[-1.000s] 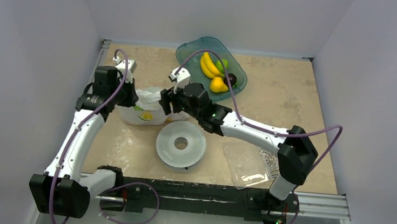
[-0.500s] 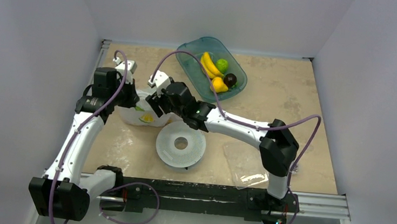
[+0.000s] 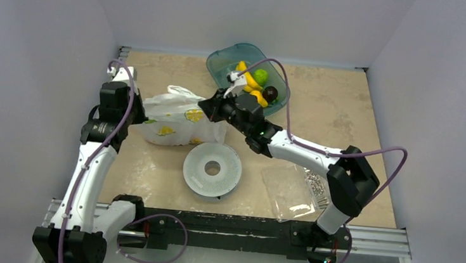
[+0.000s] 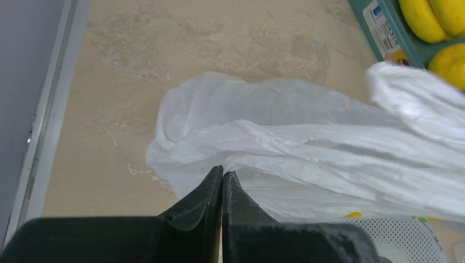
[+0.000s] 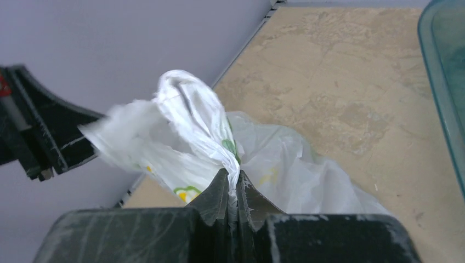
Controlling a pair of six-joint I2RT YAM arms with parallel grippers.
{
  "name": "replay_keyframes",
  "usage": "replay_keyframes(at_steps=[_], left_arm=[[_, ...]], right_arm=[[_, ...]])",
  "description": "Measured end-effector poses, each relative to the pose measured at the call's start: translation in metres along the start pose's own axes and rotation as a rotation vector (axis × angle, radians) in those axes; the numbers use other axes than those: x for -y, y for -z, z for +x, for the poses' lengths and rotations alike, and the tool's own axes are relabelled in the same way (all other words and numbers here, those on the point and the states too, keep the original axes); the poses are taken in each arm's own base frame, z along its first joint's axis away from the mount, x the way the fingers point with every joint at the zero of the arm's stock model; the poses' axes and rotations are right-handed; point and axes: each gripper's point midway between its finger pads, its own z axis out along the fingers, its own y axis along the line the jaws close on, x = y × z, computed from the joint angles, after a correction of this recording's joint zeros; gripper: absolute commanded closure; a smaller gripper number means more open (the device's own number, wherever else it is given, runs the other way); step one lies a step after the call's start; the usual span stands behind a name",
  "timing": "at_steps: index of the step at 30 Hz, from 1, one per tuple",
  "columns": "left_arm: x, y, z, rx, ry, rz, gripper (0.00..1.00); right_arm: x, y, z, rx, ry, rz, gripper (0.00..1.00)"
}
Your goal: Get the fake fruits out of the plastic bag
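Observation:
The plastic bag [image 3: 177, 123], white and crinkly with yellow lemon prints, is stretched between my two grippers at the table's back left. My left gripper [image 3: 138, 114] is shut on a fold at the bag's left edge [image 4: 222, 173]. My right gripper [image 3: 210, 108] is shut on a twisted handle strand of the bag [image 5: 236, 178]. No fake fruits show through the bag [image 5: 192, 126]; whatever is inside is hidden. A green apple [image 3: 260, 77] and a round yellow fruit [image 4: 449, 61] lie in the teal tray [image 3: 224, 61].
The teal tray also holds a banana bunch [image 4: 433, 16] and a small dark plum [image 3: 270, 93], just behind my right wrist. A white perforated disc [image 3: 212, 168] lies in front of the bag. A clear flat bag of screws [image 3: 295, 191] lies front right.
My right gripper has shut on the bag's handle. My left arm has drawn back to the left, so the bag is now stretched out.

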Motion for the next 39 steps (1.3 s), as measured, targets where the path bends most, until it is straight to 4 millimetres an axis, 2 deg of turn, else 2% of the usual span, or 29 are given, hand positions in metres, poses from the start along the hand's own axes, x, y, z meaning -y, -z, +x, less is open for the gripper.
replay_keyframes(at_steps=[4, 8, 12, 17, 19, 22, 26, 33, 37, 39], left_arm=[[-0.013, 0.014, -0.010, 0.078, 0.045, -0.065, 1.00], [-0.025, 0.025, -0.013, 0.142, 0.075, -0.113, 0.98], [-0.025, 0.027, -0.012, 0.153, 0.064, -0.102, 0.63], [-0.008, 0.024, -0.013, 0.156, 0.018, 0.009, 0.26], [0.002, 0.024, -0.014, 0.162, -0.001, 0.068, 0.14], [0.018, 0.026, -0.014, 0.176, -0.034, 0.164, 0.00], [0.034, 0.029, -0.016, 0.189, -0.070, 0.243, 0.00], [0.039, 0.033, -0.027, 0.244, -0.095, 0.257, 0.10], [0.044, 0.035, -0.035, 0.260, -0.092, 0.281, 0.26], [0.048, 0.038, -0.042, 0.268, -0.095, 0.297, 0.49]], right_arm=[[0.034, 0.000, -0.004, 0.042, -0.271, -0.038, 0.99], [0.049, -0.013, 0.005, 0.023, -0.432, -0.091, 0.99], [0.049, -0.017, 0.023, -0.030, -0.469, -0.107, 0.97], [0.044, -0.012, 0.018, -0.030, -0.440, -0.132, 0.95], [0.042, -0.008, 0.015, -0.029, -0.415, -0.134, 0.94], [0.040, -0.003, 0.010, -0.028, -0.372, -0.142, 0.93], [0.035, 0.003, 0.008, -0.042, -0.317, -0.159, 0.92], [0.035, 0.011, 0.018, -0.097, -0.257, -0.155, 0.82], [0.026, 0.018, 0.017, -0.116, -0.206, -0.162, 0.76], [0.018, 0.018, 0.015, -0.122, -0.177, -0.172, 0.66]])
